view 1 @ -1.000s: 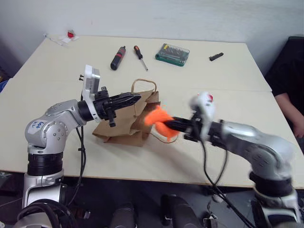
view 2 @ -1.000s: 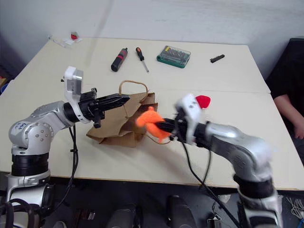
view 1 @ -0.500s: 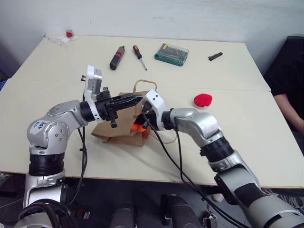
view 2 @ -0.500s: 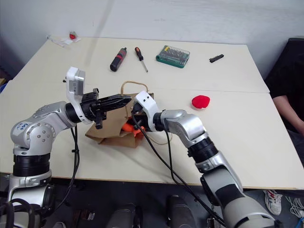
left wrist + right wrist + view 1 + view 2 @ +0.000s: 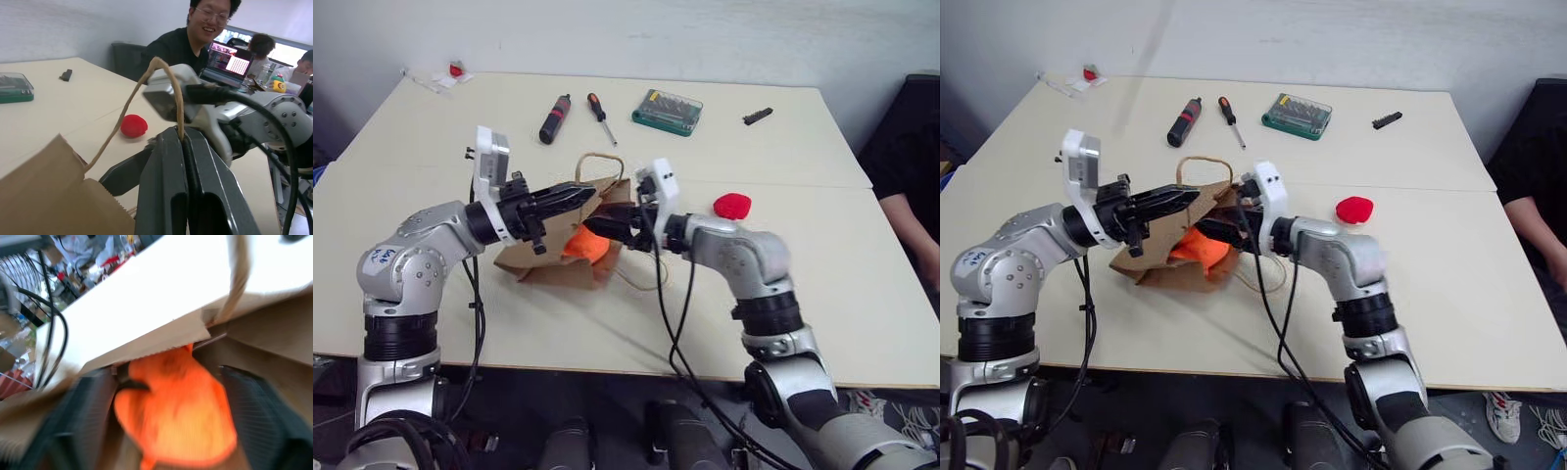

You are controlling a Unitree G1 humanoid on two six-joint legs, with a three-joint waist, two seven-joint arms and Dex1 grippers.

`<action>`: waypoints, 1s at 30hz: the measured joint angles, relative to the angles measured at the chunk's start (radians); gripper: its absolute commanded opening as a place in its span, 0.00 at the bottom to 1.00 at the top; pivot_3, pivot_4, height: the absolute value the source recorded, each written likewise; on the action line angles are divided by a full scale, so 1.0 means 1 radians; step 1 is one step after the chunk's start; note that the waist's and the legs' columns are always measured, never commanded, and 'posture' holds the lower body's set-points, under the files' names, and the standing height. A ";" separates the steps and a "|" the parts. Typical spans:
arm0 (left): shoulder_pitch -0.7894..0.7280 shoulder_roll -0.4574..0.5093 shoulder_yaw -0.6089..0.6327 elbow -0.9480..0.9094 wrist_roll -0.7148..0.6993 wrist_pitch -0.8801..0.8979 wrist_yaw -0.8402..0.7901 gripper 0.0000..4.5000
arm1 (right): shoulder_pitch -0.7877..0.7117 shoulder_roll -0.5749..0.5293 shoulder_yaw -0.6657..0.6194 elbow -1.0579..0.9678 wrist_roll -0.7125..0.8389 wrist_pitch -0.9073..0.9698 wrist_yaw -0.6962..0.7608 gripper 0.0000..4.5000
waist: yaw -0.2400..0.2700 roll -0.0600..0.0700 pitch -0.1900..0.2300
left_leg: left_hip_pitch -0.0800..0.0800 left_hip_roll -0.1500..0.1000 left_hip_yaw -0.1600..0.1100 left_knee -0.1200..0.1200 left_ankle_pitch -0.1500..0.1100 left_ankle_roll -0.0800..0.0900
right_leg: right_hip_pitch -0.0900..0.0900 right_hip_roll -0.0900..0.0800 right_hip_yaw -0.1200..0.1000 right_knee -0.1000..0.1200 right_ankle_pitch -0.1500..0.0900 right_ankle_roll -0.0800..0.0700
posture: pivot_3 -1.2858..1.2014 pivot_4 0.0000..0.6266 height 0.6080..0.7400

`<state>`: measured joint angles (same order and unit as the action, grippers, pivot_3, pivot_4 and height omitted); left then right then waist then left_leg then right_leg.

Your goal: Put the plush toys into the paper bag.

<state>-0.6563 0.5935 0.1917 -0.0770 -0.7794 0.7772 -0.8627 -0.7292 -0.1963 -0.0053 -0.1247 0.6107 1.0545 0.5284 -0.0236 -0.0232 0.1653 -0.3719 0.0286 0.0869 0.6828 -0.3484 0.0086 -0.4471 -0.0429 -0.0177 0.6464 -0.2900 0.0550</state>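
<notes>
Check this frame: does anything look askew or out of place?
The paper bag lies crumpled on its side, not upright, its handle pinched by the left gripper. The orange plush toy sits at its mouth. The red plush toy remains on the table.

Bright, even room light with soft shadows; the right wrist view is motion-blurred

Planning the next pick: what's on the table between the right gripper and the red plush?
Bare tabletop between the right gripper and the red plush, seen in the left eye view.

Silver arms, black cables, white wrist cameras
</notes>
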 measured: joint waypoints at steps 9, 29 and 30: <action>0.003 0.017 0.020 0.012 0.000 0.000 0.012 0.00 | 0.611 -0.395 -0.463 -0.555 0.110 0.142 -0.021 0.99 | 0.020 0.000 0.000 | 0.001 0.000 0.004 -0.001 -0.001 0.001 | 0.002 0.001 0.003 -0.004 0.000 0.000 | 0.52 0.24 1.00; -0.025 -0.013 -0.011 0.014 0.001 0.000 0.020 0.00 | 0.163 -0.308 -0.264 0.114 -0.230 -0.198 -0.298 0.99 | 0.014 0.001 0.001 | 0.002 0.000 0.007 0.000 0.001 0.000 | 0.000 0.003 0.006 -0.003 0.000 0.001 | 0.52 0.24 1.00; -0.027 -0.013 -0.011 0.014 0.001 0.000 0.021 0.00 | 0.129 -0.289 -0.255 0.170 -0.243 -0.215 -0.312 0.99 | 0.015 0.001 0.001 | 0.002 0.001 0.007 0.000 0.001 -0.001 | 0.000 0.004 0.006 -0.003 0.000 0.001 | 0.52 0.24 1.00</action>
<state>-0.6830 0.5807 0.1804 -0.0630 -0.7789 0.7773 -0.8420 -0.5997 -0.4851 -0.2607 0.0456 0.3672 0.8393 0.2165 -0.0087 -0.0219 0.1661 -0.3700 0.0292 0.0943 0.6825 -0.3477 0.0080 -0.4470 -0.0393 -0.0116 0.6439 -0.2899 0.0558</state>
